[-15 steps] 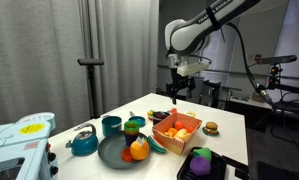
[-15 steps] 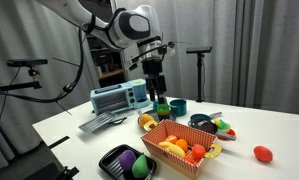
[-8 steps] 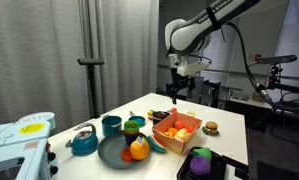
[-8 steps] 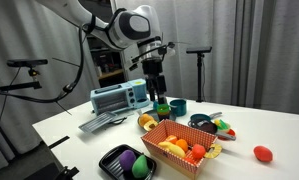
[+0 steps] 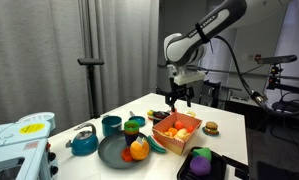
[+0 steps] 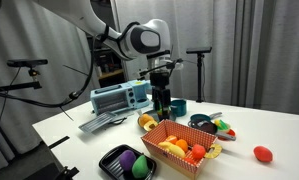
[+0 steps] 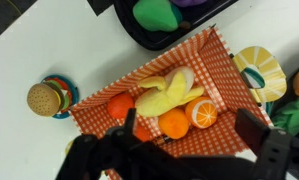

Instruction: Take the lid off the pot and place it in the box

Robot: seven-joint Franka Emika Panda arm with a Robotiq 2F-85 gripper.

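The box (image 5: 178, 128) has orange-red sides and a checkered inside, and holds oranges and a yellow banana-like toy; it also shows in the other exterior view (image 6: 183, 145) and the wrist view (image 7: 214, 80). A teal pot (image 5: 111, 125) stands left of it, beside a stack of coloured cups with a green one on top (image 5: 135, 124). I cannot tell which piece is the lid. My gripper (image 5: 177, 97) hangs above the box's far end, open and empty; it shows in both exterior views (image 6: 164, 101) and the wrist view (image 7: 189, 140).
A black box (image 5: 199, 163) with a purple and green item sits at the front. A dark round plate (image 5: 119, 153) holds fruit. A teal kettle (image 5: 84, 142), a toy burger (image 5: 211, 127), a red toy (image 6: 261, 153) and a pale blue appliance (image 6: 119, 97) stand around.
The gripper has come down over the box. The arm has bent lower. The objects on the table have not moved.
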